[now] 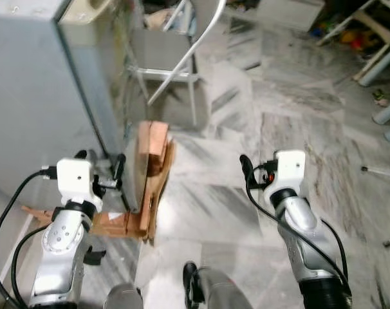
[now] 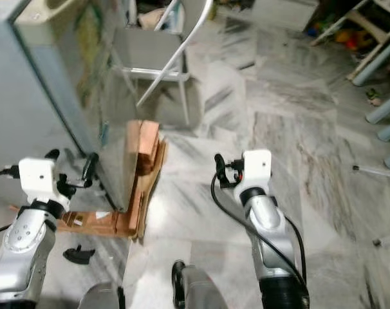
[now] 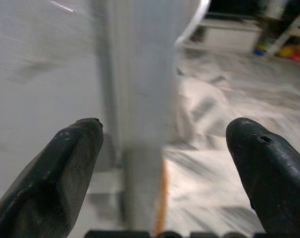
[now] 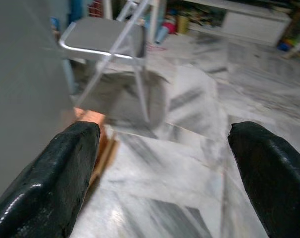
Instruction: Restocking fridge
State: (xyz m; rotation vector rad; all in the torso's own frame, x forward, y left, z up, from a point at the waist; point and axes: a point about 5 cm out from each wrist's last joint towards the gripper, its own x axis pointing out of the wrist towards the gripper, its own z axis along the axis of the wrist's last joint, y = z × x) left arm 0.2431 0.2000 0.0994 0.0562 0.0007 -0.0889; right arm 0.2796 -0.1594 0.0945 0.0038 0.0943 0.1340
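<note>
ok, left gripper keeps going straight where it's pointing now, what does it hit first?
Most likely the fridge: its grey corner edge stands dead ahead between the open fingers of the left gripper. Depth is blurred, but nothing seems nearer.

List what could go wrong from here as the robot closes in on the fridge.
1. The left claw hangs open right at the fridge corner; a small swing could knock it against the edge.
2. The wooden stand under the fridge juts out onto the floor, so a step forward might catch it.
3. The folding chair beside the fridge narrows the passage.
</note>
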